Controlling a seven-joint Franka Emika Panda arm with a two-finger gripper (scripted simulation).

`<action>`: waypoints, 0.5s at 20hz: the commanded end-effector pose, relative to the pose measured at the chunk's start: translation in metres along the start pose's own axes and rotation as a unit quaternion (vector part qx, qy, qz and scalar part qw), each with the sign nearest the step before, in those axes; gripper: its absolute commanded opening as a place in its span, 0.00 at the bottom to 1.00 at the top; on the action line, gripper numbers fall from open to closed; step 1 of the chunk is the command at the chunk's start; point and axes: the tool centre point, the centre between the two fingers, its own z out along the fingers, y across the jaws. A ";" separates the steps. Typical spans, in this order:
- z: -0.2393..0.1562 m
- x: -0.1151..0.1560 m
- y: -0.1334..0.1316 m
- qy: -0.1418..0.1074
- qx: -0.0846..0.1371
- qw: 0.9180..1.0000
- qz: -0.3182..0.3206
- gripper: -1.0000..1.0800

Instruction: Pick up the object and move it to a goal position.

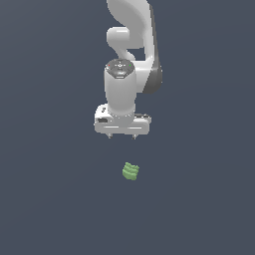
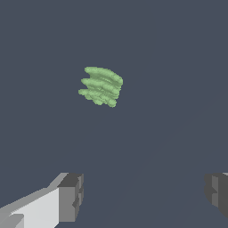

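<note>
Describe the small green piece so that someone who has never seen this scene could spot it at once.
Start at the white robot arm hanging over the plain dark floor, and follow it down to the open gripper. Just past the fingertips, apart from them, lies the object, narrower than the gripper. It is the only loose and only green thing here, light green with ridged, wavy sides.

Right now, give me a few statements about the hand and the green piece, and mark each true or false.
1. The hand is closed on the green piece. False: it is open and holds nothing.
2. The green piece has ridged sides. True.
3. The green piece lies between the fingers. False: it sits apart from them.
4. Only one green piece is in view. True.
</note>
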 end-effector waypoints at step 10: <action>0.000 -0.005 -0.004 -0.012 -0.009 1.000 -0.013 0.96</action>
